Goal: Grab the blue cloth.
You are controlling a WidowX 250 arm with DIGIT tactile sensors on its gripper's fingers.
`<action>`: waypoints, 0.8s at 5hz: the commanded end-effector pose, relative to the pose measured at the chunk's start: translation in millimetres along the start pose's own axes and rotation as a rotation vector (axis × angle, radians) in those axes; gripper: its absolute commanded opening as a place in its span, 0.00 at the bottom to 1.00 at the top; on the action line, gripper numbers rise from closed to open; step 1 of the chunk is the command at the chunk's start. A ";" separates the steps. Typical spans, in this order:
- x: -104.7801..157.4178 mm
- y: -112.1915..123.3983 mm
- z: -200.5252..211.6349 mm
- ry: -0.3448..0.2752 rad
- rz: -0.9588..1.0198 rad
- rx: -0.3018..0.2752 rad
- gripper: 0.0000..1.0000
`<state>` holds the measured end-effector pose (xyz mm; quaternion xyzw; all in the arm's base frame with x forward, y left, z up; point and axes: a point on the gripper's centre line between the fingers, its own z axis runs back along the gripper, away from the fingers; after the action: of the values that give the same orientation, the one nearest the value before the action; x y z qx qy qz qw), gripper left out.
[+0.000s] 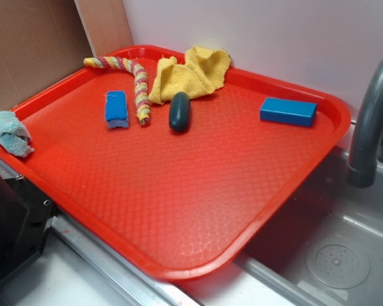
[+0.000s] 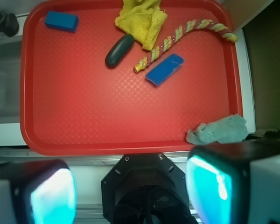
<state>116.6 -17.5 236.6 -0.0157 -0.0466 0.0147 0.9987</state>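
A red plastic tray (image 1: 179,210) with a diamond-textured floor fills most of what we see, sitting at the edge of a grey metal sink (image 1: 345,255) with a dark grey faucet (image 1: 370,121) rising at the right of the exterior view and a pale wall behind. The blue cloth (image 2: 219,130) lies crumpled on the tray's rim near one corner, draped partly over the edge. In the wrist view its long axis runs nearly left to right, tilted slightly upward toward the right, with a narrower tail pointing left onto the tray floor and the fuller, fuzzier end hanging past the rim. In the exterior view we see it as a bunched lump at the far left edge.

At the far side of the tray a yellow cloth (image 1: 191,73) lies rumpled, with a dark green oval object (image 1: 179,112) just beside its near edge. A striped twisted rope (image 1: 131,80) curves beside them, and a bright blue sponge (image 1: 116,109) sits near the rope's lower end. A solid blue block (image 1: 288,111) rests well apart toward the faucet side.

The gripper (image 2: 130,191) hangs above the tray's near edge, outside the tray. Its two fingers (image 2: 210,186) stand wide apart with nothing between them, and the cloth lies just beyond the right-hand finger in the wrist view.
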 end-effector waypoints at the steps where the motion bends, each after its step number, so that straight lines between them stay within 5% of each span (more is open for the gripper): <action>1: 0.0 0.0 0.0 0.000 0.000 0.000 1.00; 2: -12.7 38.3 -47.8 0.042 0.105 0.000 1.00; 4: -40.7 83.3 -95.9 -0.010 0.420 0.038 1.00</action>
<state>83.5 62.2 129.6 -0.0069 -0.0436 0.2328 0.9715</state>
